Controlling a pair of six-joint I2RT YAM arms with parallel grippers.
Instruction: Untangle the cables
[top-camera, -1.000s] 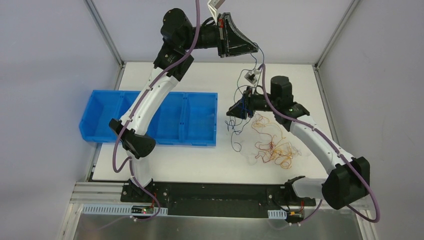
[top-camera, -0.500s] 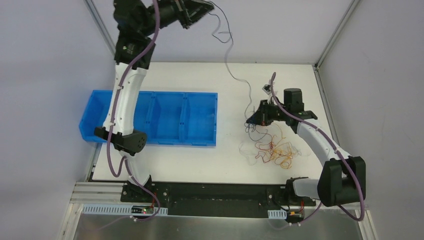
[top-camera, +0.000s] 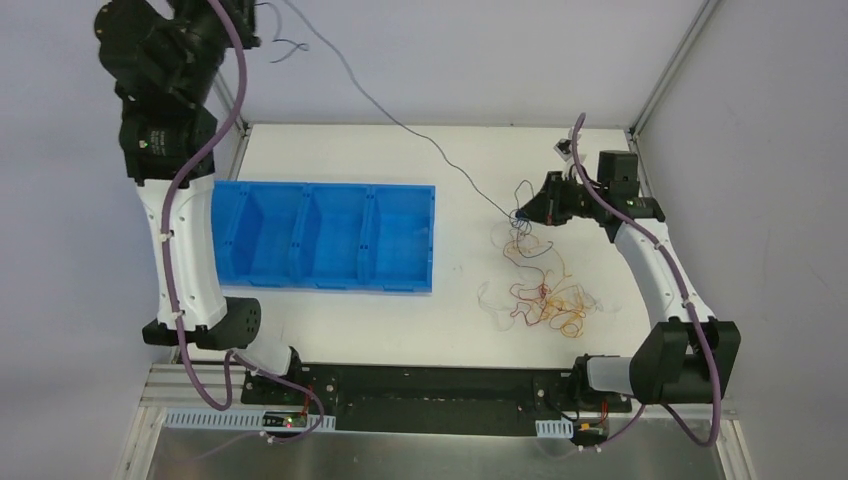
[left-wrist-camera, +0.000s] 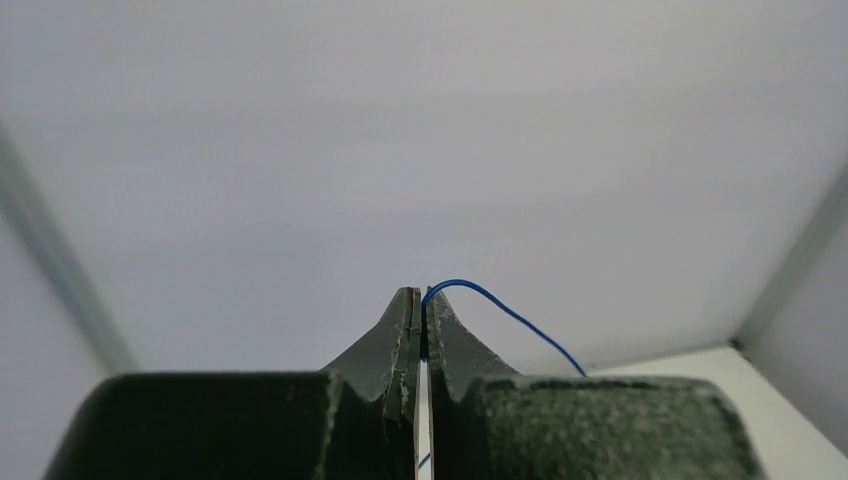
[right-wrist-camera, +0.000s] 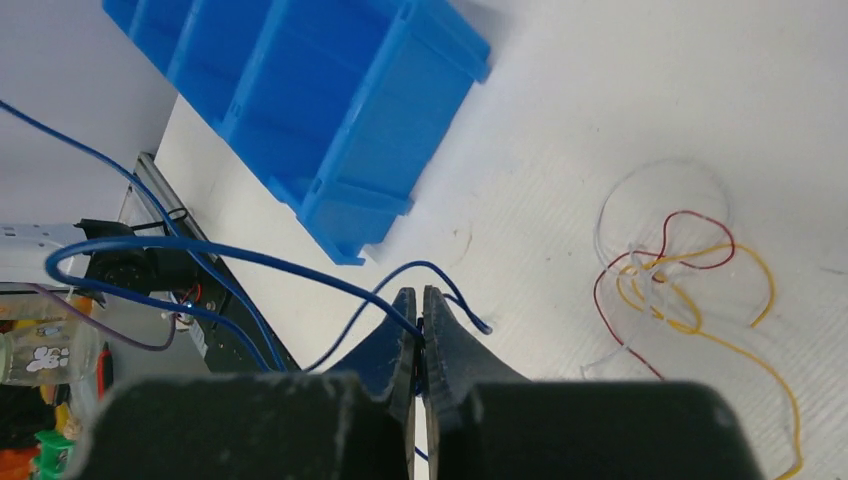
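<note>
A thin blue cable (top-camera: 445, 160) is stretched in the air between my two grippers. My left gripper (left-wrist-camera: 421, 300) is shut on one end of it, raised high at the far left, near the top edge of the top view (top-camera: 248, 18). My right gripper (top-camera: 522, 212) is shut on the other end (right-wrist-camera: 418, 322), low over the table's right side. A tangle of orange, yellow, red and white cables (top-camera: 545, 295) lies on the table just in front of the right gripper. It also shows in the right wrist view (right-wrist-camera: 668, 262).
A blue bin with four compartments (top-camera: 320, 235) stands on the left half of the table and shows in the right wrist view (right-wrist-camera: 300, 90). Frame posts rise at the back corners. The right arm (top-camera: 650, 270) reaches along the table's right edge.
My left arm has swung up and far to the left, drawing the blue cable out long and nearly straight. My right gripper has moved right and shut on the cable.
</note>
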